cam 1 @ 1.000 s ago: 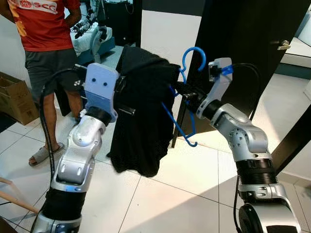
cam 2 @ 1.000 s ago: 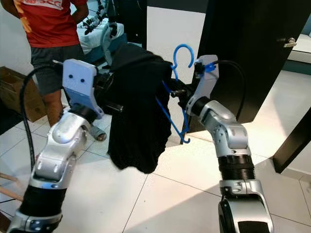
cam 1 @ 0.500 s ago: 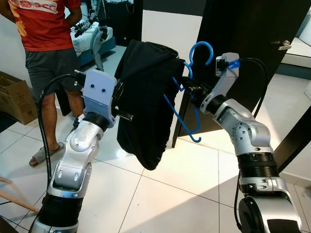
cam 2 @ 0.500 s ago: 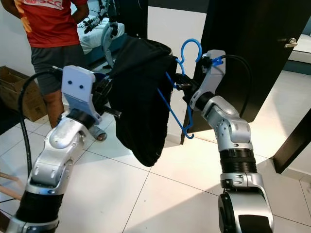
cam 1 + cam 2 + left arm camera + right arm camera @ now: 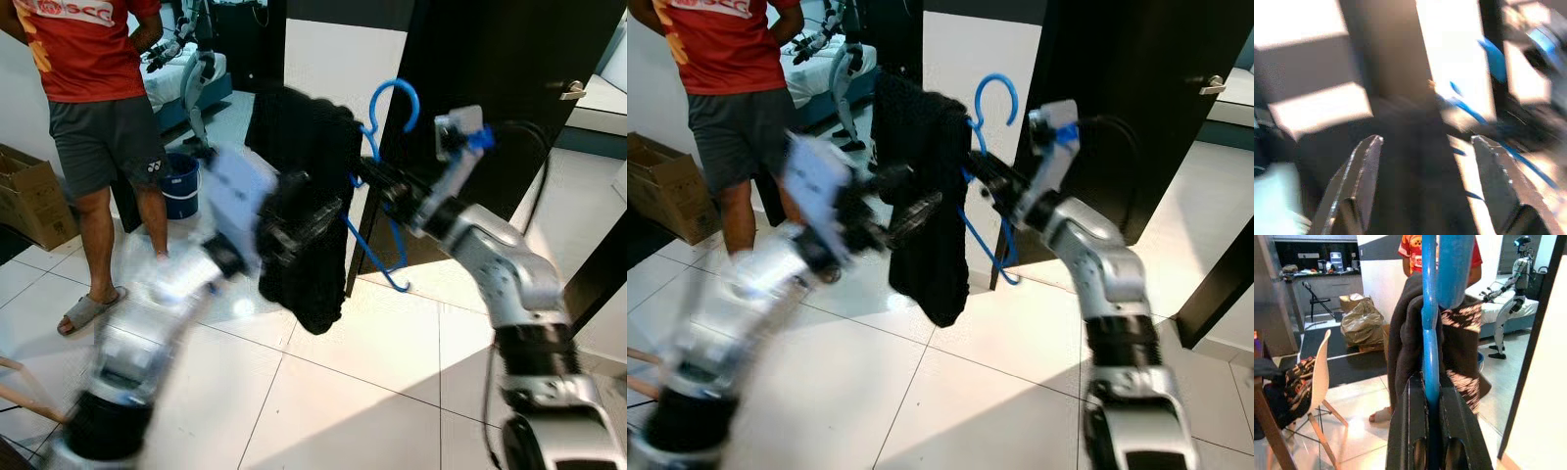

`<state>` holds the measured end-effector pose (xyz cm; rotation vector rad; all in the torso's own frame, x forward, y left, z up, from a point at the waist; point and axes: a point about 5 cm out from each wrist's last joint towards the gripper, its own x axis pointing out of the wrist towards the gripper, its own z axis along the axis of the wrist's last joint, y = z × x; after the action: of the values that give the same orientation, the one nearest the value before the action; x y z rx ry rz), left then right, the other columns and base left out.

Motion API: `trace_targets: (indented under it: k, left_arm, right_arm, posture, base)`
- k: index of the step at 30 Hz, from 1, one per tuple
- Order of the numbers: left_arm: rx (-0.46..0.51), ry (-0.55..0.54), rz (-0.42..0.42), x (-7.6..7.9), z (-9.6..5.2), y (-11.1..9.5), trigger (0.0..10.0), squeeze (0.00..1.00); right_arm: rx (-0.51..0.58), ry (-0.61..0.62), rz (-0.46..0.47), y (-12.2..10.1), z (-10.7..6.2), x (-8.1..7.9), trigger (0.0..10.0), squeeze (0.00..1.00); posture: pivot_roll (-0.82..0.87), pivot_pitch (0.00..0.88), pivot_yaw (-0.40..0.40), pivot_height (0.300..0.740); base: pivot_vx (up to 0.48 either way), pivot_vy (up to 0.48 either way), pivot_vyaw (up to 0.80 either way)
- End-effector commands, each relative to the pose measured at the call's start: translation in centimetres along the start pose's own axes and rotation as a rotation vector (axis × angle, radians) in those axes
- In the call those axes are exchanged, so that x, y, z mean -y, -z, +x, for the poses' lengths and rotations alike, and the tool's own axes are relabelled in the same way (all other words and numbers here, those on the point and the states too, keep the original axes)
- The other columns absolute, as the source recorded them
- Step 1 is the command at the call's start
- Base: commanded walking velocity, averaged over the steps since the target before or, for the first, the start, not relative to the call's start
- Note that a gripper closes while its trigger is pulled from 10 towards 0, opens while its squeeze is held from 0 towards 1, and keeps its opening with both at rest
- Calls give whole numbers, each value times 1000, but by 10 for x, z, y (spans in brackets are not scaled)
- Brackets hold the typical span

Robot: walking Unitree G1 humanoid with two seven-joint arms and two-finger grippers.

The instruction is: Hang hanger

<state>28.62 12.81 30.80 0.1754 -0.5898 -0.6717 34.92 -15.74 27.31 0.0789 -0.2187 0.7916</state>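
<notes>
One blue hanger (image 5: 384, 186) carrying one black garment (image 5: 309, 196), clenched in right claw (image 5: 367, 178); left claw (image 5: 1422, 186) released.

A home interior is shown: white tiled floor (image 5: 333, 392), dark door (image 5: 500, 88) at 1 o'clock, bed (image 5: 181, 83) at 11 o'clock, cardboard box (image 5: 29, 196) at 9 o'clock, white chair (image 5: 1320, 382).

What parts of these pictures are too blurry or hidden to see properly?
- Left arm: smeared by motion blur in both eye views.
- Left tool: wrist view blurred, so what lies between its open fingers is unclear.
- Blue hanger: one side hidden under the black cloth.
- Person: head cut off by the top edge.
</notes>
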Motion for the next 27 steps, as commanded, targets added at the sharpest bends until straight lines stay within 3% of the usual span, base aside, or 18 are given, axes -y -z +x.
trace_targets:
  k: [1, 2, 5, 10, 11, 12, 13, 14, 15, 17, 27]
  left_arm:
    - [14, 55, -22, 5, 2, -4, 10000, 1000]
    - [14, 55, -22, 5, 2, -4, 10000, 1000]
    - [85, 154, 41, -39, -11, -51, 10000, 1000]
    - [84, 195, 63, -53, -15, -65, 10000, 1000]
    - [44, 316, 89, -55, -19, -71, 10000, 592]
    - [-40, 467, 131, -57, -23, -75, 10000, 0]
    - [-40, 467, 131, -57, -23, -75, 10000, 0]
    - [-103, 567, 154, -60, -26, -78, 10000, 0]
    - [-103, 567, 154, -60, -26, -78, 10000, 0]
    - [-220, 731, 156, -60, -29, -74, 10000, 0]
    - [-426, 964, 151, -54, -31, -47, 10000, 0]
  right_arm:
    - [65, -50, -63, -16, 1, -6, 10000, 0]
    - [65, -50, -63, -16, 1, -6, 10000, 0]
    - [-1, -138, -137, -12, -28, 3, 10000, 0]
    - [-30, -175, -159, -12, -37, 4, 10000, 0]
    - [-53, -237, -176, -11, -40, -1, 10000, 0]
    - [-101, -341, -201, -8, -44, -11, 10000, 0]
    - [-101, -341, -201, -8, -44, -11, 10000, 0]
    - [-135, -416, -215, -6, -46, -19, 10000, 0]
    - [-135, -416, -215, -6, -46, -19, 10000, 0]
    - [-174, -521, -233, 0, -44, -34, 10000, 0]
    - [-187, -683, -246, 4, -38, -56, 10000, 0]
  posture:
    - [25, 0, -98, 740]
    - [25, 0, -98, 740]
    - [36, 0, -88, 740]
    - [37, 0, -82, 740]
    - [34, 0, -77, 740]
    - [36, 0, -64, 740]
    - [36, 0, -64, 740]
    - [37, 0, -63, 740]
    - [37, 0, -63, 740]
    - [37, 0, -55, 740]
    - [30, 0, -44, 740]
  base:
    - [0, 0, 0]
    - [0, 0, 0]
    - [0, 0, 0]
    - [0, 0, 0]
    - [0, 0, 0]
    - [0, 0, 0]
    - [0, 0, 0]
    - [0, 0, 0]
    - [0, 0, 0]
    - [0, 0, 0]
    - [0, 0, 0]
